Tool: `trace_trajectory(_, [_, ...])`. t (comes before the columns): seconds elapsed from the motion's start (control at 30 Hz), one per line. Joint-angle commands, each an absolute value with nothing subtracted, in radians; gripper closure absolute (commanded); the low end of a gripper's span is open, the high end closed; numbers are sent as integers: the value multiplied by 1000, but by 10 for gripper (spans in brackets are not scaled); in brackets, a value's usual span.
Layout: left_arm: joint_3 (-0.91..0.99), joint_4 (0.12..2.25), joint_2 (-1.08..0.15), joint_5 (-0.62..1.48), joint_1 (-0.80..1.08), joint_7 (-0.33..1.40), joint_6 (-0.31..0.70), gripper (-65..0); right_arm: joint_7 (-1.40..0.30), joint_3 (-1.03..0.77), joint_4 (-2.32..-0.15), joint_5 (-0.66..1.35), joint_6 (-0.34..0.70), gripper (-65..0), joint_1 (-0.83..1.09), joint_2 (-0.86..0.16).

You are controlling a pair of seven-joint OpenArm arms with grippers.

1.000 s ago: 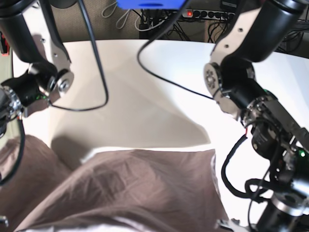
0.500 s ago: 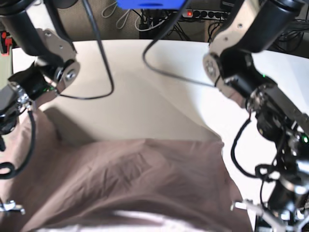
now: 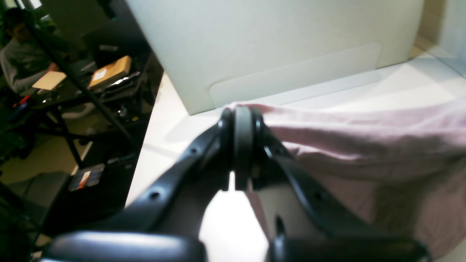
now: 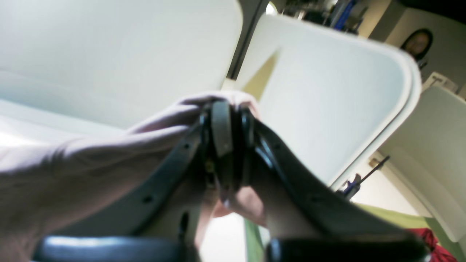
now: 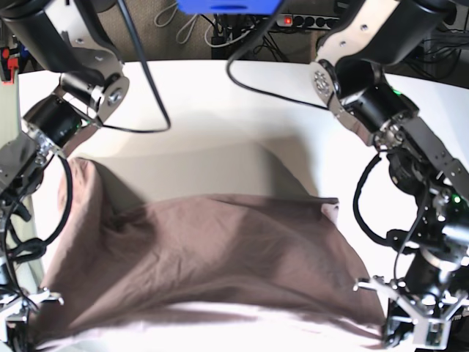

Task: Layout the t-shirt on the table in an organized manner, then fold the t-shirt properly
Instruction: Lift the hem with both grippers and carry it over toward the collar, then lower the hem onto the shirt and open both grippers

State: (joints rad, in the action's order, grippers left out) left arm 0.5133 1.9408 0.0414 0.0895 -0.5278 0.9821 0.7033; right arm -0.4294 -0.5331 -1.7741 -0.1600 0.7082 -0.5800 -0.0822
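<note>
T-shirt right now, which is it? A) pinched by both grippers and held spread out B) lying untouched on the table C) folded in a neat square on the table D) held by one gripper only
A: the left gripper and the right gripper are each shut on the t-shirt, which hangs spread between them over the table.

Cluttered workroom behind the rig
A power strip (image 5: 322,22) and tangled cables (image 5: 242,40) lie on the floor; a seated person (image 3: 22,69) at a dark desk (image 3: 91,83).

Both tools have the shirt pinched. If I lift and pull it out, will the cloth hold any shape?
Probably not: the t-shirt sags and wrinkles between the left tool and right tool, so it looks floppy and light. It likely drags easily over the smooth table.
</note>
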Motion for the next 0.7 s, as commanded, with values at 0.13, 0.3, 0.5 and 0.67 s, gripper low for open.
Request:
trace_trajectory(0.13, [507, 1844, 30, 104, -559, 951, 698, -2, -392, -527, -1721, -143, 698, 0, -602, -91])
trace_trajectory(0.3, [501, 1656, 8, 104, -561, 860, 698, -2, -390, -527, -1552, -143, 698, 0, -608, -93])
trace_trajectory(0.5, [507, 1437, 5, 102, -605, 794, 698, -2, -314, -526, -1349, -145, 698, 0, -661, -99])
trace_trajectory(0.67, [503, 1325, -15, 76, -676, 737, 698, -2, -292, -524, -1190, -148, 698, 0, -763, -120])
